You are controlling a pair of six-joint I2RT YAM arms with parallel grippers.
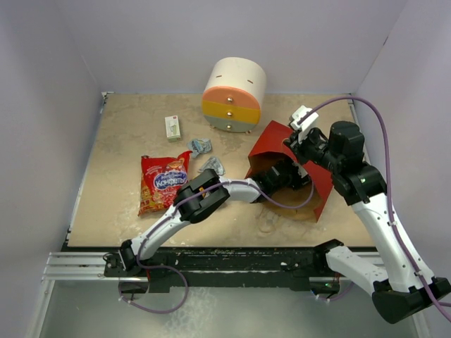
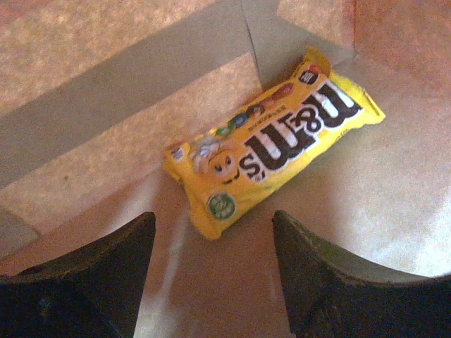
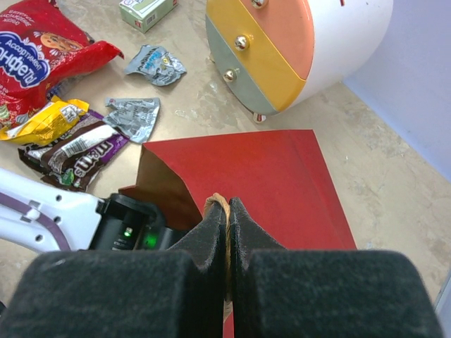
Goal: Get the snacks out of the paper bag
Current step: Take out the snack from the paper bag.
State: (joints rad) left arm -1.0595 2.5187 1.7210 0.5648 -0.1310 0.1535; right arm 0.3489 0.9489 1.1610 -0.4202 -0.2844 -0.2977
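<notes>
Hovering released over one yellow packet (image 2: 271,144), left hand (image 2: 213,232); right hand (image 3: 227,208) clenching one bag handle (image 3: 217,201).

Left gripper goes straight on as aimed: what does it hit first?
Likely the yellow M&M's pack lying inside the paper bag, just ahead of the open left gripper; depth unclear.

Matt paper bag (image 3: 282,176), red outside, kraft brown inside; yellow candy wrapper (image 2: 275,144) glossy crinkled plastic.
</notes>
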